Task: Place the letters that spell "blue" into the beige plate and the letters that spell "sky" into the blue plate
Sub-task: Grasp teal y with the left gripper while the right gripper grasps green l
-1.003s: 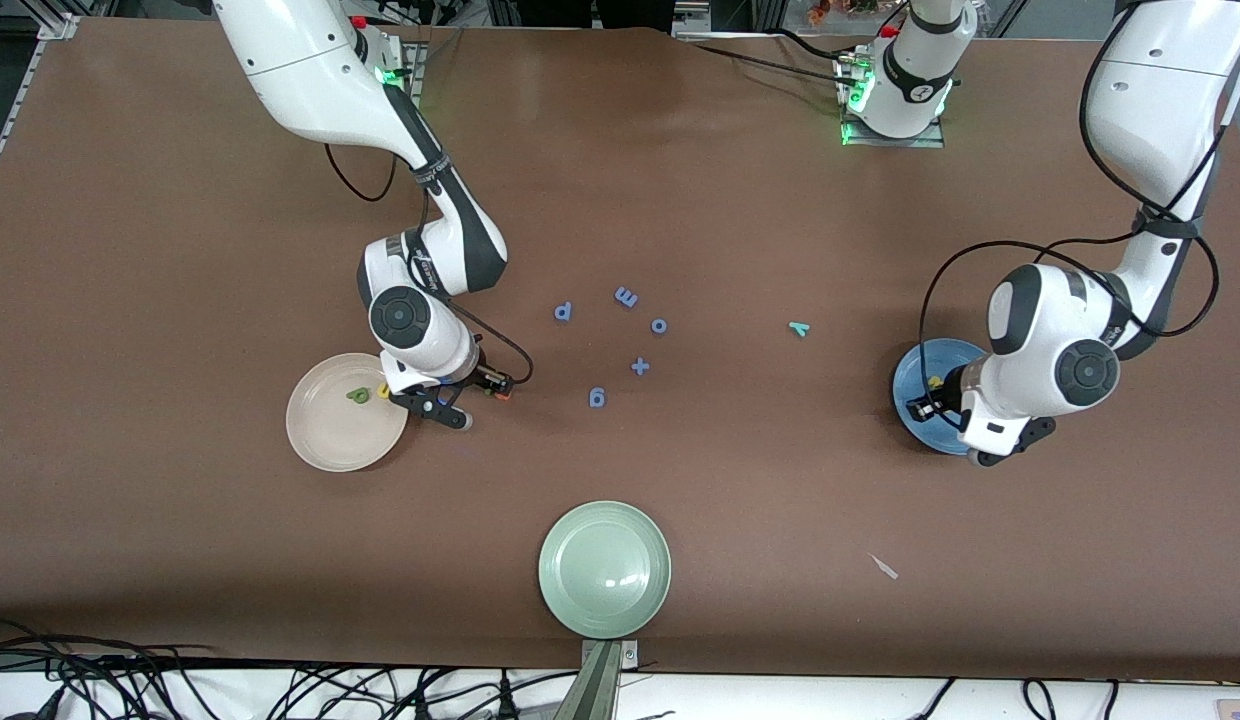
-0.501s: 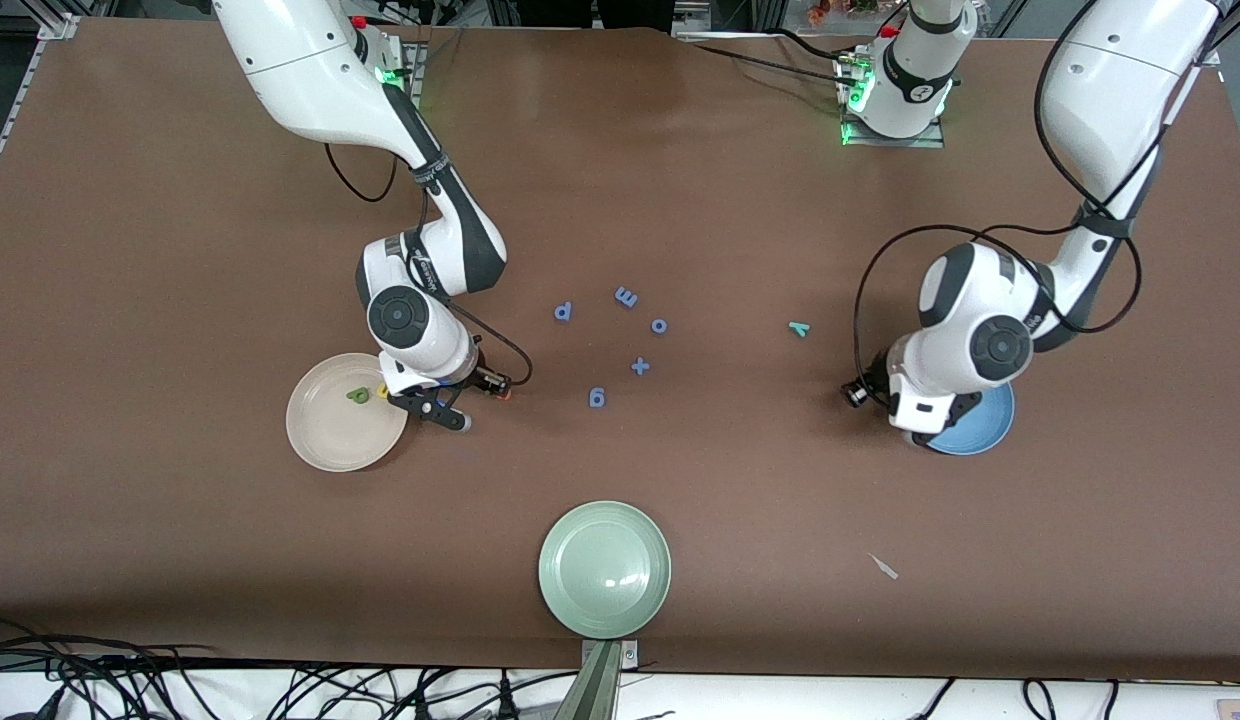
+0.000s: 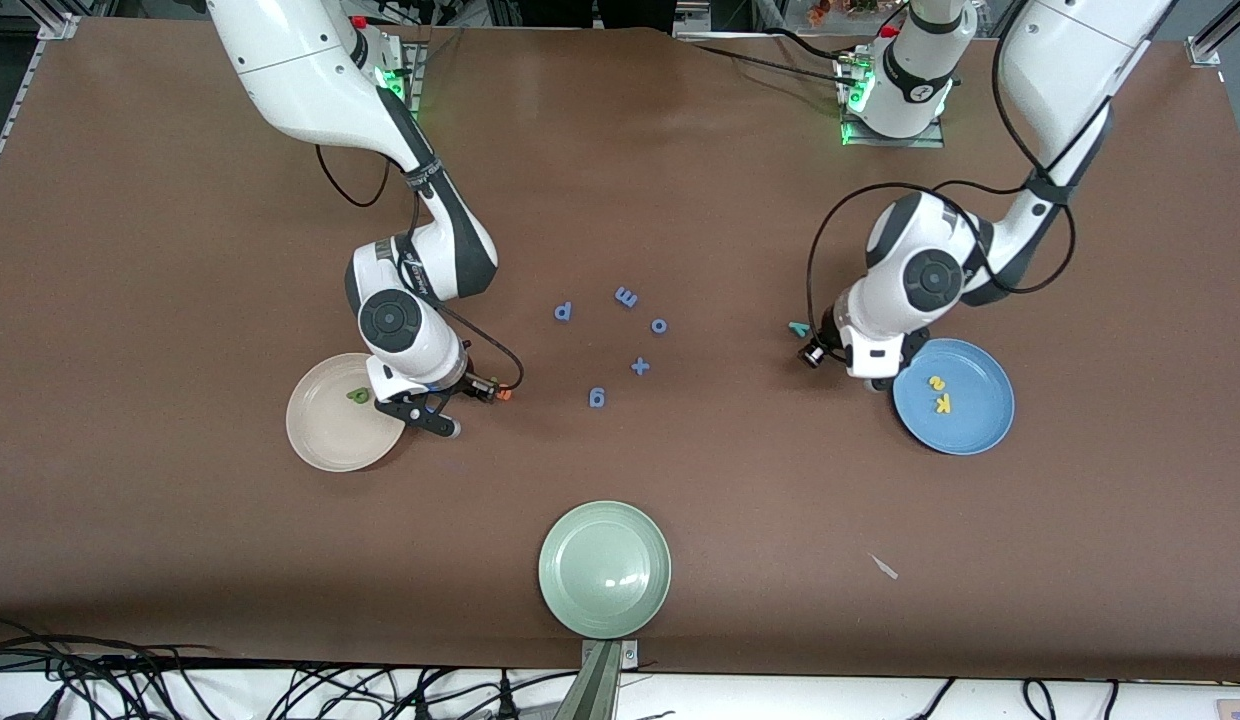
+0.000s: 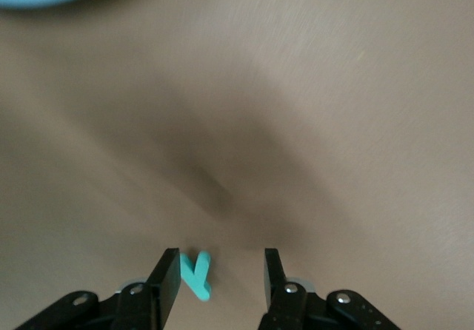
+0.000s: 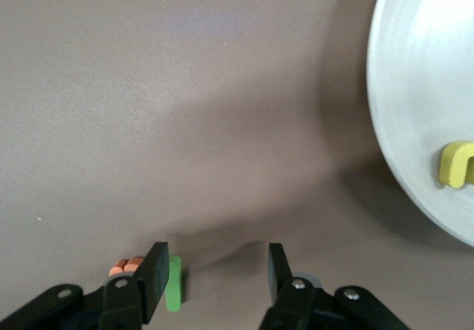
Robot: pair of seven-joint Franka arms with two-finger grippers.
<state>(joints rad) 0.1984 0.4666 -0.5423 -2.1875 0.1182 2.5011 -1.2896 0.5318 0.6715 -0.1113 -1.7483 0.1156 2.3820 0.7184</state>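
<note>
My left gripper (image 4: pixel 221 260) is open, low over the teal y (image 4: pixel 196 274), which lies flat between its fingers close to one pad. In the front view the y (image 3: pixel 799 328) peeks out beside the left gripper (image 3: pixel 825 337). Yellow s (image 3: pixel 937 382) and k (image 3: pixel 943 403) lie in the blue plate (image 3: pixel 970 430). My right gripper (image 5: pixel 218 254) is open beside the beige plate (image 3: pixel 325 440), with the green l (image 5: pixel 173 282) on the table between its fingers and the orange e (image 5: pixel 126 266) just outside one finger. Green b (image 3: pixel 358 395) and yellow u (image 5: pixel 455 163) lie in that plate.
Several all-blue letters (image 3: pixel 627 297) and a blue plus sign (image 3: pixel 640 366) lie in the middle of the table. A pale green plate (image 3: pixel 605 600) sits near the front edge. A small white scrap (image 3: pixel 884 567) lies nearer the camera than the blue plate.
My left arm swung off the blue plate to over the y, uncovering the s and k. My right gripper shifted slightly beside the beige plate.
</note>
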